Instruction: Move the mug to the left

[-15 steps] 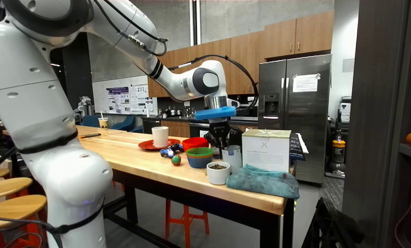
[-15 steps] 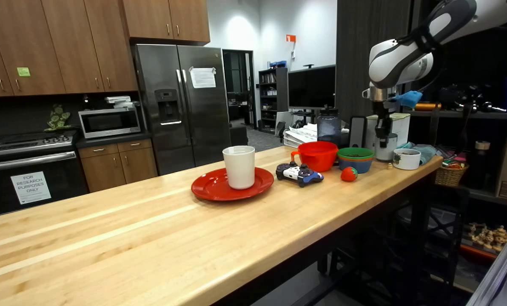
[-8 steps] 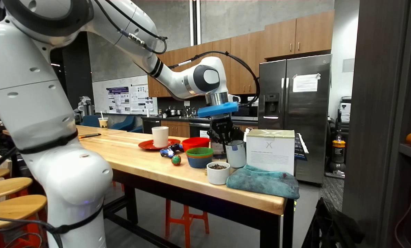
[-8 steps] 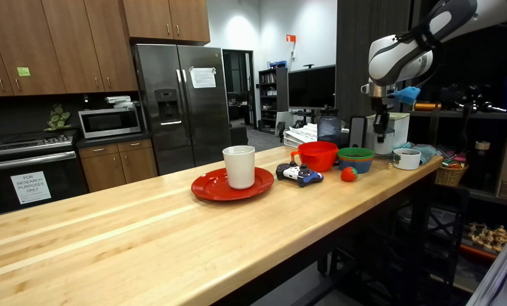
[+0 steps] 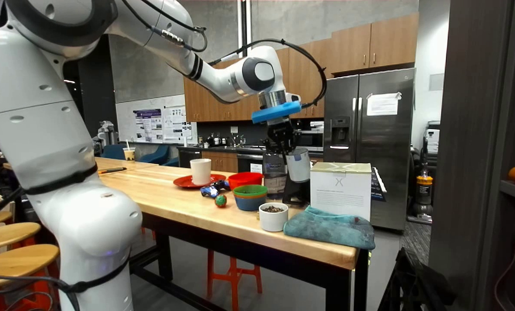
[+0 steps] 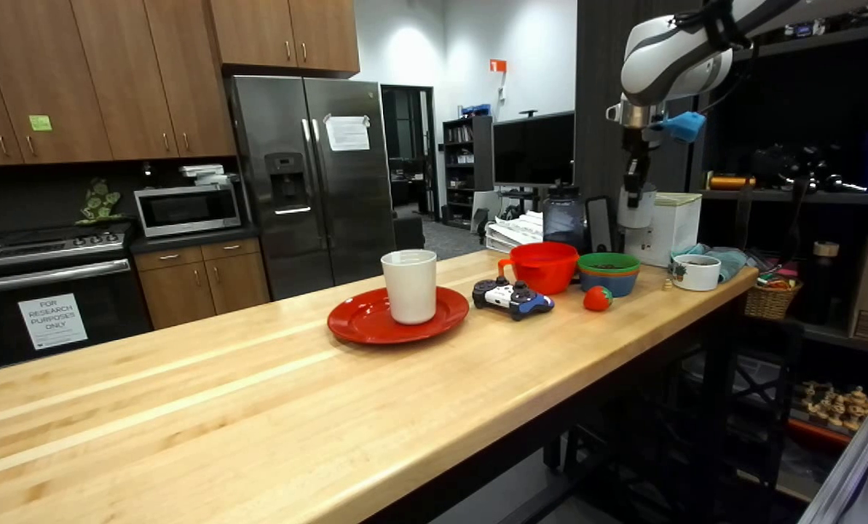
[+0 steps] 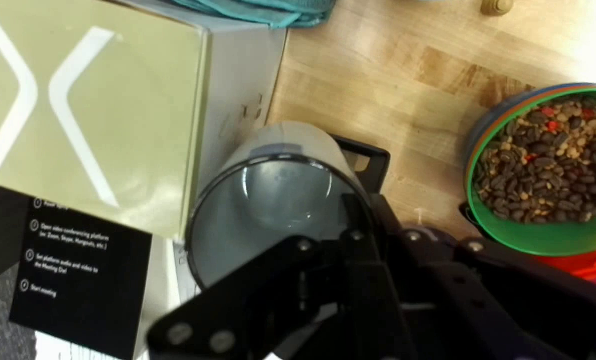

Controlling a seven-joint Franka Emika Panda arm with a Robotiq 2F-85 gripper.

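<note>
The mug [image 5: 299, 167] is a pale grey-white cylinder with a dark rim. It hangs in the air above the table, tilted slightly, beside the white box. It also shows in an exterior view [image 6: 639, 209], partly behind the fingers. My gripper [image 5: 285, 156] is shut on the mug's wall. In the wrist view the gripper [image 7: 368, 206] has one finger inside the mug [image 7: 278, 195] and one outside. The mug looks empty there. Its near rim is hidden behind the finger links.
Close by stand the white box [image 5: 339, 192], a water bottle [image 6: 563, 218], stacked bowls [image 5: 250, 198], a red bowl [image 6: 543, 266], a squat white cup [image 5: 273, 218] and a teal cloth [image 5: 331, 229]. Further along lie a controller [image 6: 513, 297] and a red plate [image 6: 354, 320] with a white cup [image 6: 410, 287].
The gripper has lifted the mug from the table top until its rim is at about the box's lid level. The mug has tilted a little. The white box has shifted a little; the other objects look unmoved.
</note>
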